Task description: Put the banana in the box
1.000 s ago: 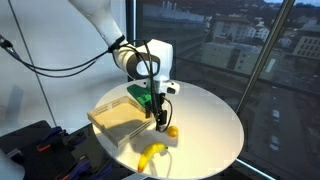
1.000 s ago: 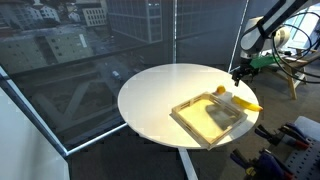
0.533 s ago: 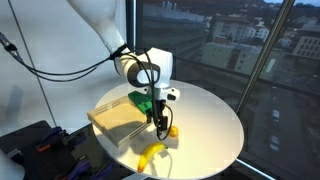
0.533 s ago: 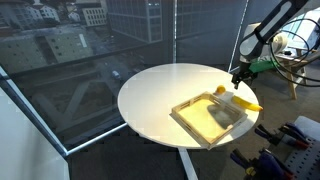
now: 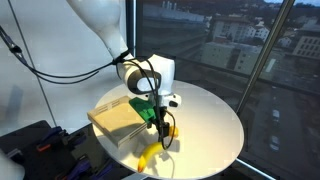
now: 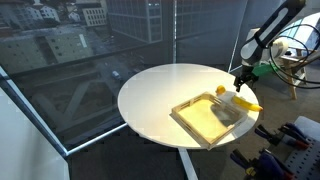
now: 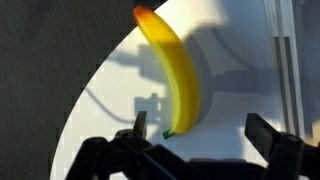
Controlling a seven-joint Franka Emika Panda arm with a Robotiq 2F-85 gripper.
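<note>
Tabletop (image 6: pixel 160 100), round and white, carries the shallow tan box (image 6: pixel 205 120) toward its right side in an exterior view. Gripper (image 7: pixel 197 128) hangs over the table with its jaws spread wide, holding and touching nothing. Banana (image 7: pixel 175 75) lies flat on the table outside the box, just beside its wall (image 5: pixel 128 133); in the wrist view its stem end appears between the two fingers (image 7: pixel 268 138).
</note>
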